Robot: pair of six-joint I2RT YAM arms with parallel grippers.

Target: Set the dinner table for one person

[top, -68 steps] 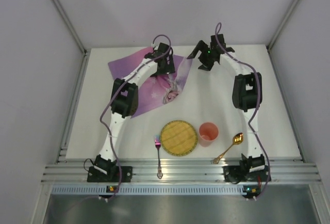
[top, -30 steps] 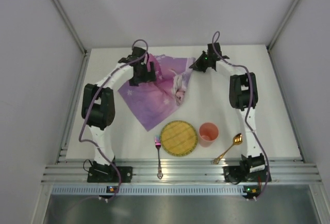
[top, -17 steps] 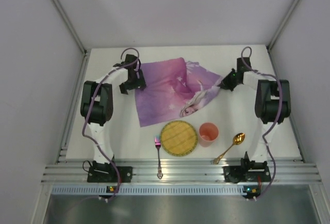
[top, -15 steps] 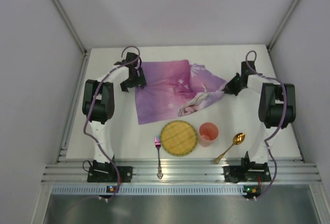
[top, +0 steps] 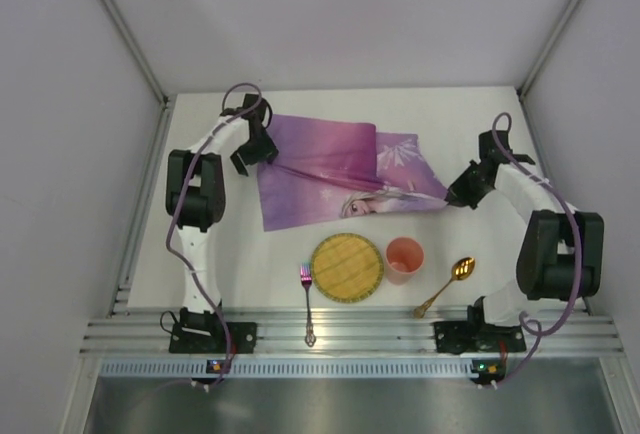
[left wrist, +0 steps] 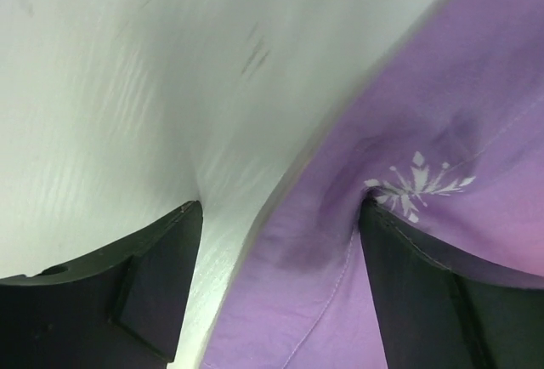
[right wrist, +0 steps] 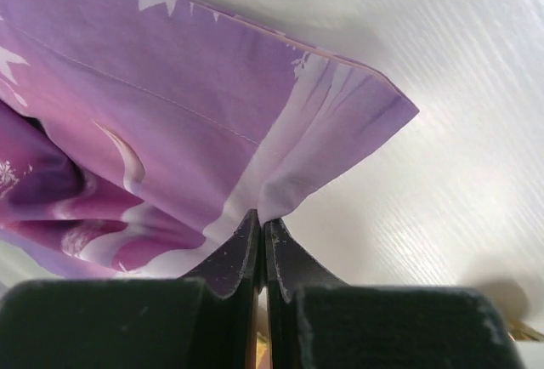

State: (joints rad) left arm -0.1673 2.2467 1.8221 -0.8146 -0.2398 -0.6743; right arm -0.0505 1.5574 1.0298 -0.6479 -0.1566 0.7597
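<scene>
A purple printed placemat lies spread across the back of the white dinner table, one flap still folded over near its right end. My left gripper sits at its left edge. In the left wrist view, that gripper is open, its fingers standing either side of the placemat's hemmed edge. My right gripper is at the right corner. The right wrist view shows it shut on a pinched corner of the placemat, just above the table.
Near the front edge are a yellow woven plate, a pink cup right of it, a pink-headed fork on the left and a gold spoon on the right. A ribbed aluminium rail runs along the near side.
My right gripper has drawn the placemat corner rightward and nearer, unfolding the bunched cloth into a wide sheet. The left gripper has shifted left to the cloth's left edge.
</scene>
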